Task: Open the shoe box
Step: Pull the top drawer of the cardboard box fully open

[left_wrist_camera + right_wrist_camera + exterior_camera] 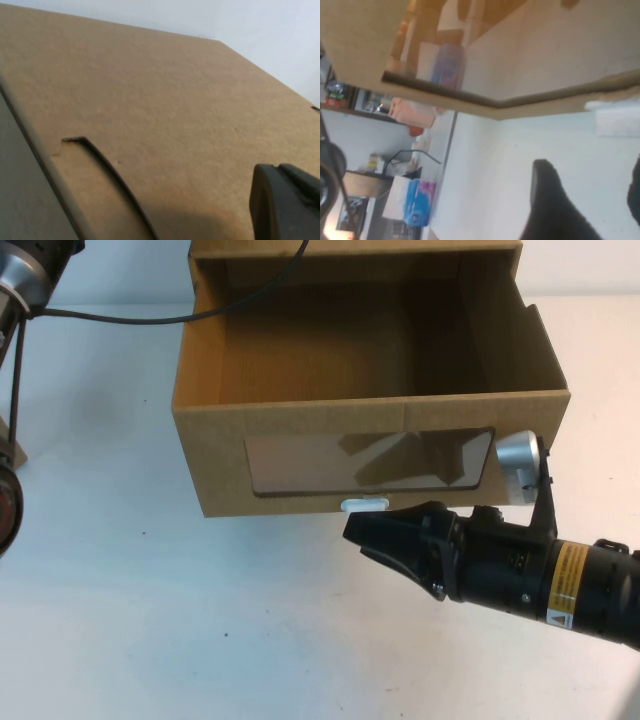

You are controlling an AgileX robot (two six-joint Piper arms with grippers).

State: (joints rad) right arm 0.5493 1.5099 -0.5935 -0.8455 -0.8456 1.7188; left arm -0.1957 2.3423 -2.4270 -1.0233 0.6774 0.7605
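I have the shoe box [215, 455] standing open toward the back of the surface [180, 620], top uncovered, its clear window [368, 462] in the front wall facing me. My right tool [358, 532] sits low just in front of that wall, beside the small white tab [364, 505] at the box's bottom edge, spread wide and holding nothing. The left tool [286, 202] is close up to a flat cardboard panel, possibly the lid; I cannot tell whether it is wide or narrow.
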